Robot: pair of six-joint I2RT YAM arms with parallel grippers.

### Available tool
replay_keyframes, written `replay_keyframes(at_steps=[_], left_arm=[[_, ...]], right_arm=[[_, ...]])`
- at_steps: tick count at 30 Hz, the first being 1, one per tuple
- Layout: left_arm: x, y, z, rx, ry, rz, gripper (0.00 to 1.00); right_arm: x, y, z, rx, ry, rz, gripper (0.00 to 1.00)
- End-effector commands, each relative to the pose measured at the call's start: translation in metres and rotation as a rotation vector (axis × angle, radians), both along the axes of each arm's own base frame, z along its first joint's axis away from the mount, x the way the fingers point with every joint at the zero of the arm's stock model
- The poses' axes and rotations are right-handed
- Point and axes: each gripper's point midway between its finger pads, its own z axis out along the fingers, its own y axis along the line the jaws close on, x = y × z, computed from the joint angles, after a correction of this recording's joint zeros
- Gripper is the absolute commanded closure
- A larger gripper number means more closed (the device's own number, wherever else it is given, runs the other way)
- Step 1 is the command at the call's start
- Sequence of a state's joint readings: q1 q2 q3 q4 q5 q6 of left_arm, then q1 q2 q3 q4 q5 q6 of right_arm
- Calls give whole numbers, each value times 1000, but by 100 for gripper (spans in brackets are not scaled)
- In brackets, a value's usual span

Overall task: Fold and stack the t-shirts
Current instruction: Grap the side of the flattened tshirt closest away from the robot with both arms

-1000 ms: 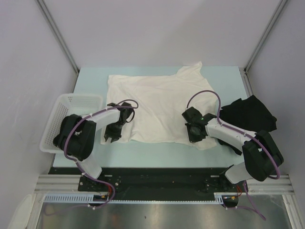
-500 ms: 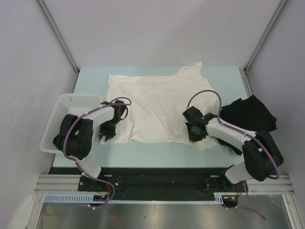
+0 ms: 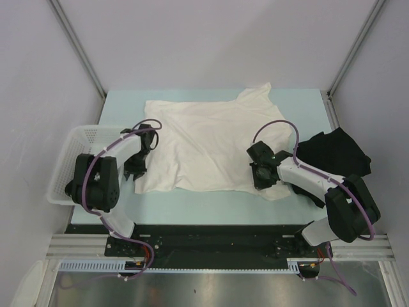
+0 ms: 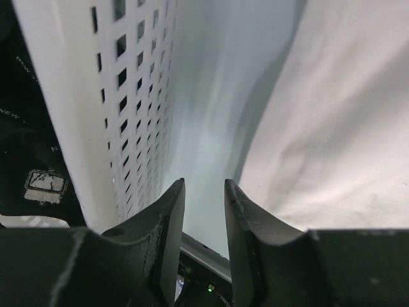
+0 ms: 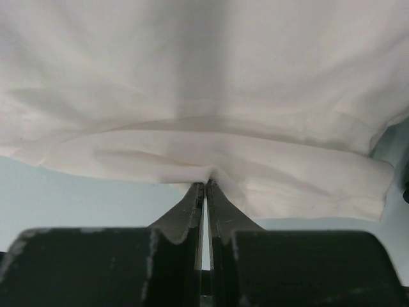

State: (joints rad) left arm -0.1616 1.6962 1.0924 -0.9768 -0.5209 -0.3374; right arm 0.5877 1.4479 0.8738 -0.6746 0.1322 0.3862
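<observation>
On the desk (image 3: pixel 211 203), left gripper (image 3: pixel 135 171) is sliding off the cream t-shirt (image 3: pixel 211 141) toward the basket (image 3: pixel 83 137), jaws slightly apart and empty, just beside the shirt's left edge. Right gripper (image 3: pixel 261 180) is staying pinched on the near hem. Probably lining up a left-edge grab for the fold.

A: Left side, any room?
B: Tight. The basket (image 3: pixel 102 130) wall stands just left and the cream t-shirt (image 3: pixel 211 137) edge lies just right. The left gripper (image 4: pixel 203 185) sits in the bare slot between them.
A: Right side?
B: A black t-shirt (image 3: pixel 335 153) is heaped at the right edge, with the right arm (image 3: pixel 307 179) crossing its near part.
A: Open table (image 3: pixel 211 203)?
B: The near strip between the arms, plus both far corners.
</observation>
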Motion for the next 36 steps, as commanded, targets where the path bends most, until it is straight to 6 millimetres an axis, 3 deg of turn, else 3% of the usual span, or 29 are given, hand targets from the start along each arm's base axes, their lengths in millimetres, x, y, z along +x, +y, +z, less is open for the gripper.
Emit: replay_keyframes(at_steps=[1, 13, 28, 36], left_arm=[[8, 15, 10, 4, -34, 36, 64], [-11, -19, -14, -203, 4, 90, 64], [-33, -18, -22, -190, 53, 139, 66], [-35, -17, -26, -180, 69, 142, 68]], right_arm=[[15, 5, 11, 27, -42, 2, 93], [17, 7, 9, 49, -30, -17, 93], [18, 8, 10, 64, -32, -35, 93], [18, 9, 10, 70, -31, -37, 93]])
